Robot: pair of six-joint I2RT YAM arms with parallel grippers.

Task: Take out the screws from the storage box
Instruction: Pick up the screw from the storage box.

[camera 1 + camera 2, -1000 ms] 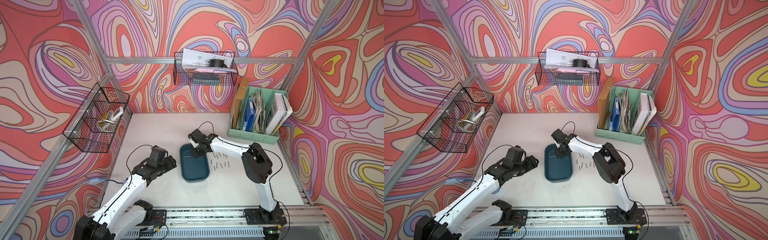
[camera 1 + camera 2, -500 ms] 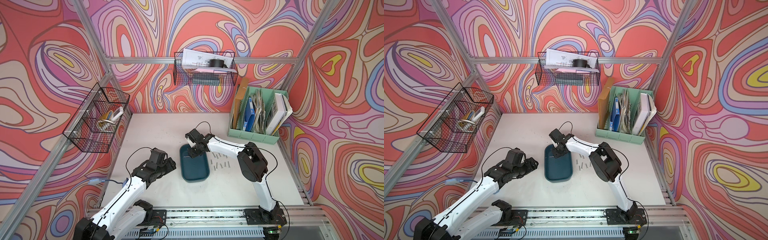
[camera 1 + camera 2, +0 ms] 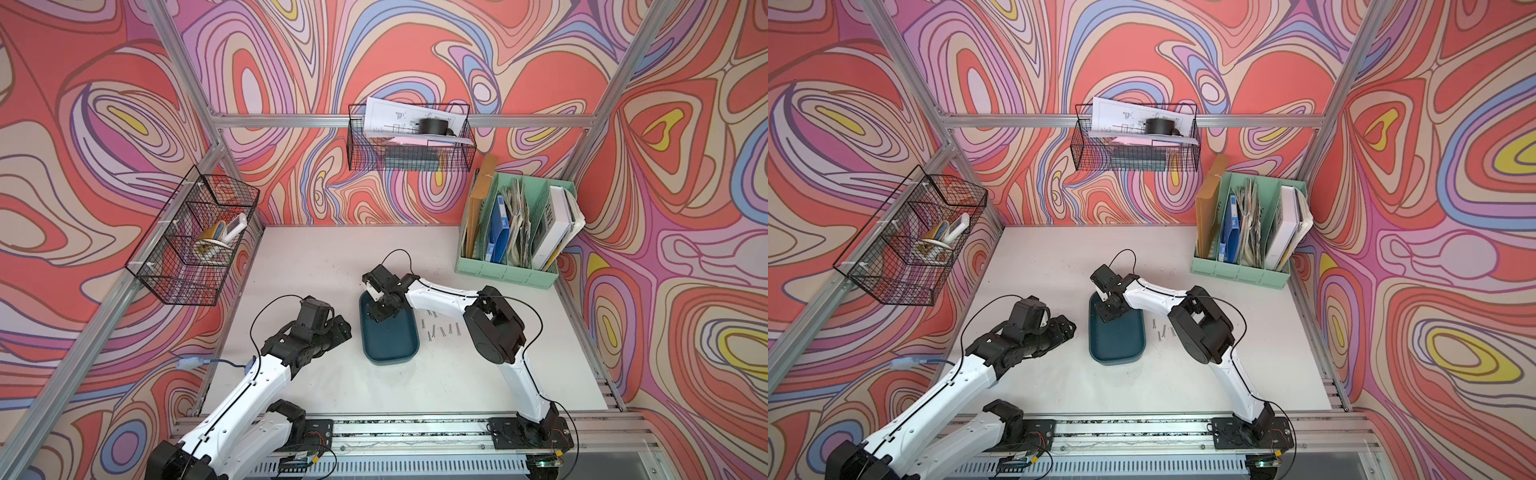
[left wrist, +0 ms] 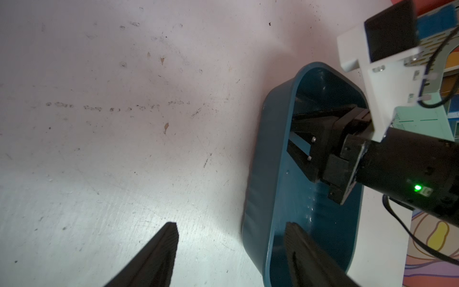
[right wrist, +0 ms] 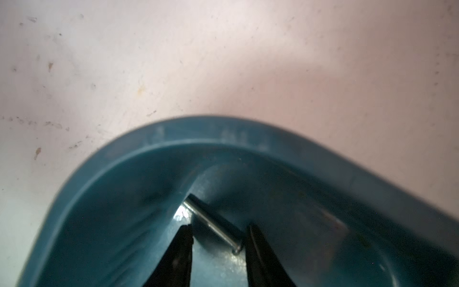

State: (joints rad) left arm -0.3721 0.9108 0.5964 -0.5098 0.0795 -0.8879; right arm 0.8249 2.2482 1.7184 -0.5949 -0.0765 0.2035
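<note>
Only the right wrist view shows the one screw [image 5: 213, 225] inside the storage box [image 5: 223, 135]. It lies flat on the floor of the box, close to a rounded corner, in the gap between the fingers of the right gripper [image 5: 218, 231]. The fingers stand a little apart, one on each side of it, and they are not pressed on it. Its long axis runs slantwise across this gap: one end points at the curved wall, and the other end is just beside one finger.

In both top views this screw is hidden under the right gripper [image 3: 380, 312], which reaches down into the far end of the storage box [image 3: 390, 345]. These views show instead the other screws [image 3: 440, 329] — they lie on the table [image 3: 324, 257] just beside the right long side of the box, most of them roughly parallel to it. The long axis of the box runs from far to near.

The left gripper [image 3: 345, 329] hovers just beside the left side of the box. In the left wrist view its fingers [image 4: 161, 251] are wide apart — empty.
</note>
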